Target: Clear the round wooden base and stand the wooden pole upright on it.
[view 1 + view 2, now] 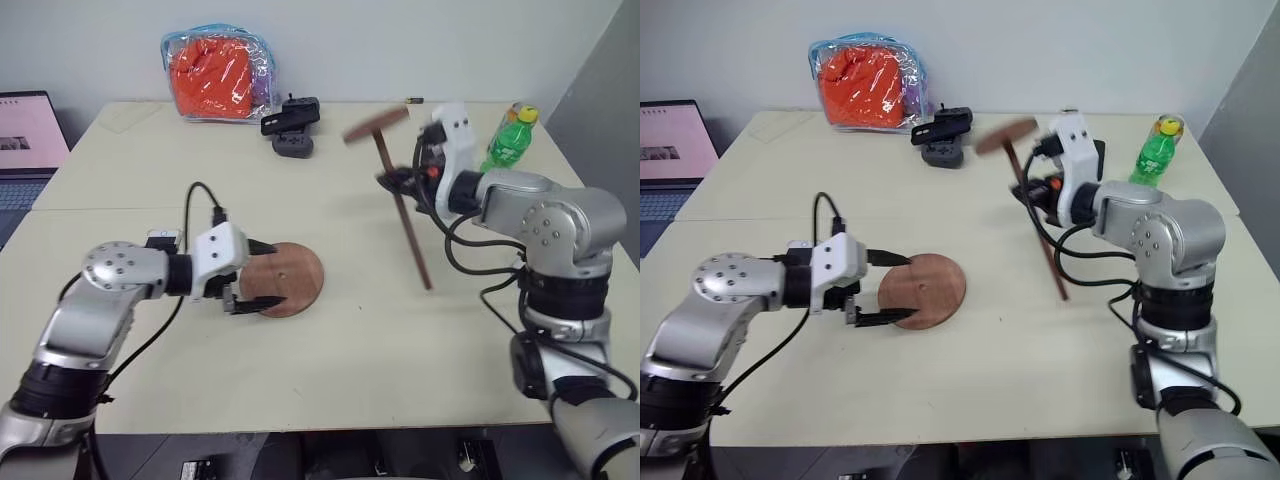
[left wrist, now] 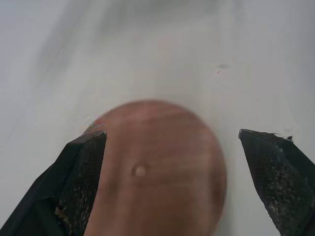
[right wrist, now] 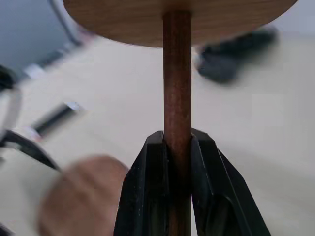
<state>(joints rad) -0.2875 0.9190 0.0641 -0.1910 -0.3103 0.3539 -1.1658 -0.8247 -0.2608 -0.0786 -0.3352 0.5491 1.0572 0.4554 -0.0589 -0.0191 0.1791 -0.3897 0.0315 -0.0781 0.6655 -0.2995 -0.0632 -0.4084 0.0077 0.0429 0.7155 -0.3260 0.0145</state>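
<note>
The round wooden base (image 1: 290, 278) lies flat on the table with nothing on it, and its small centre hole (image 2: 140, 170) is visible. My left gripper (image 1: 262, 275) is open above the base's left part, neither finger (image 2: 81, 179) touching it. My right gripper (image 3: 177, 147) is shut on the wooden pole (image 1: 405, 215). The pole is held tilted to the right of the base, its fixed disc (image 1: 377, 124) at the top. Its lower end (image 1: 427, 286) is close to the tabletop.
A green bottle (image 1: 512, 137) stands behind my right arm. At the back lie a black device (image 1: 291, 124) and a clear bag of orange cloth (image 1: 218, 75). A laptop (image 1: 25, 135) sits at the far left. A small phone-like thing (image 1: 163, 238) lies by my left arm.
</note>
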